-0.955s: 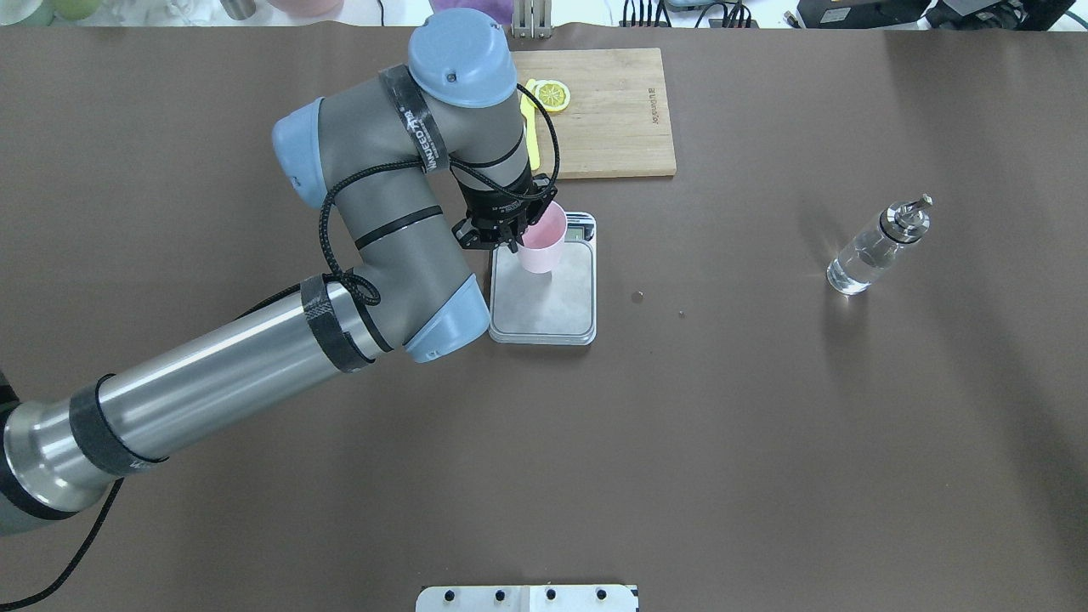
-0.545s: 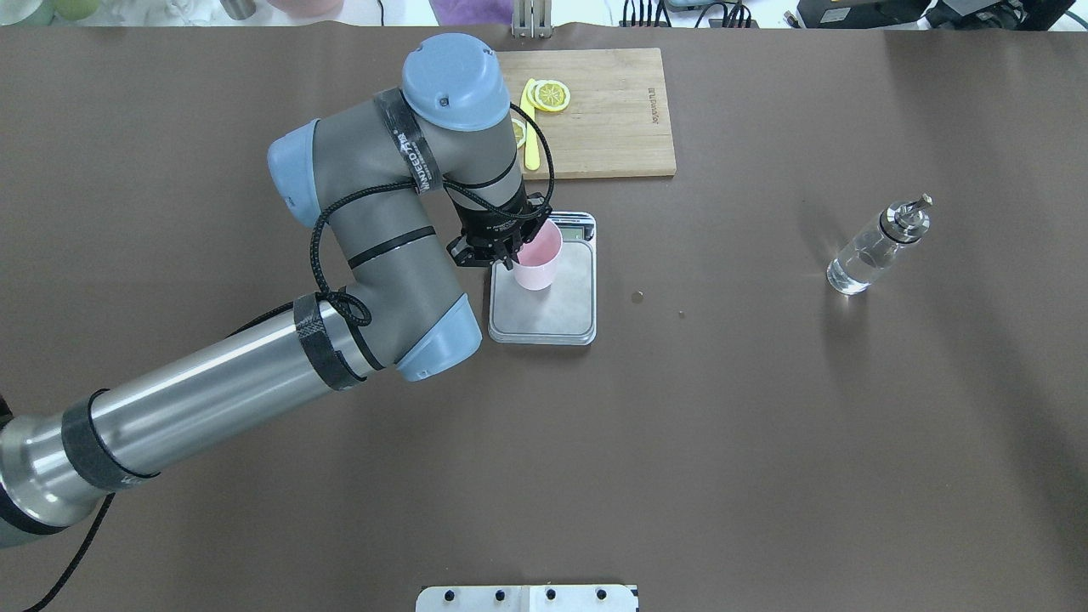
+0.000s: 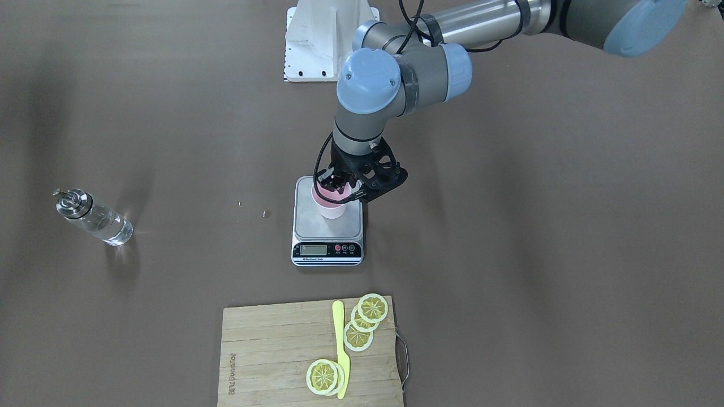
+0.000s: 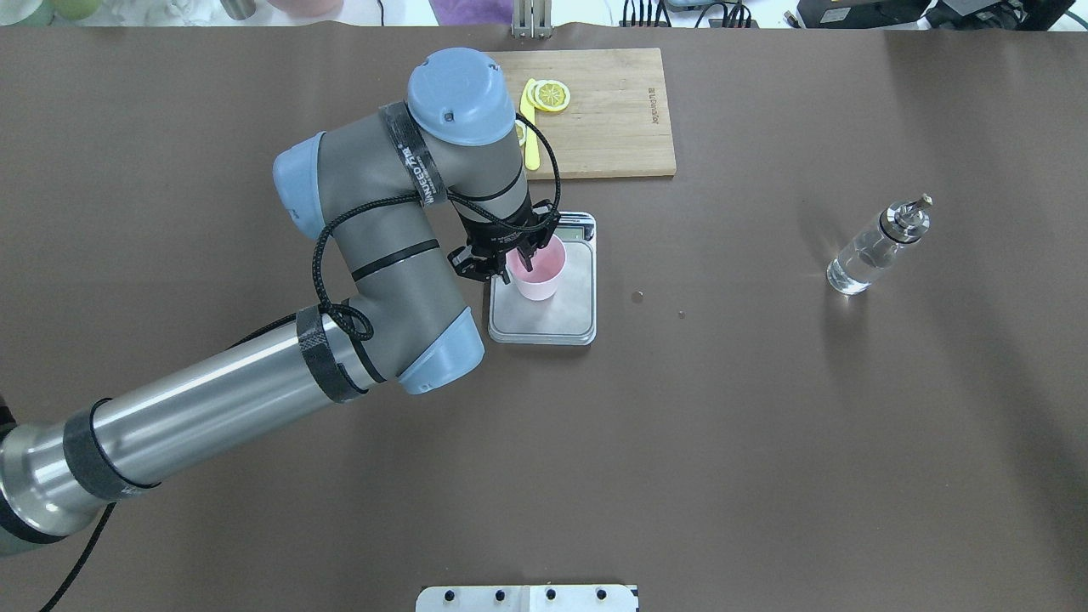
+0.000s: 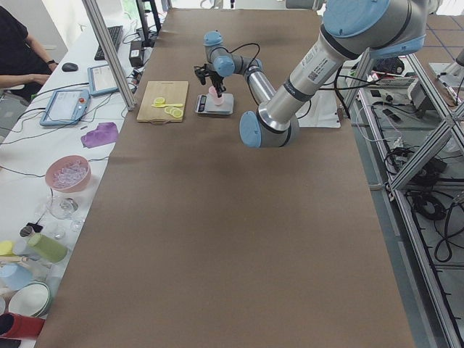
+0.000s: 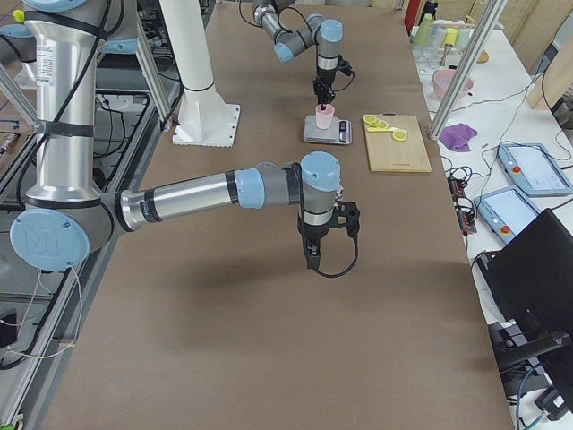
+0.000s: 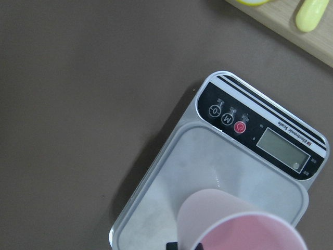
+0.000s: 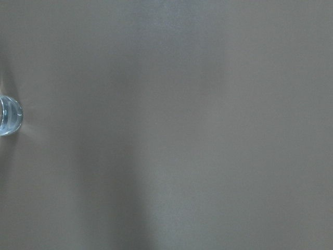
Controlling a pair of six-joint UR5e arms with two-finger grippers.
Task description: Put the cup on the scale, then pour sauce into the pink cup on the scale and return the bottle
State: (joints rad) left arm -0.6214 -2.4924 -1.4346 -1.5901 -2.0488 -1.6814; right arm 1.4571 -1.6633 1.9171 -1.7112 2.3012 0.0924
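Front-facing view: the left gripper (image 3: 335, 189) is starting to open at the rim of the cup (image 3: 331, 210), one finger inside and one outside. The cup is over the scale (image 3: 327, 229), within the platform's edges.
Overhead view: the cup looks upright. Keep it so.
Left wrist view: I cannot tell whether the base touches the platform. Release fully only once it rests flat, then lift straight up so the inner finger clears the rim.
Right side view: the right gripper (image 6: 313, 255) hangs over the table (image 6: 269, 349). I cannot tell whether it is open or closed.
Right wrist view: the bottle (image 8: 9, 115) stands at the frame's edge, untouched.
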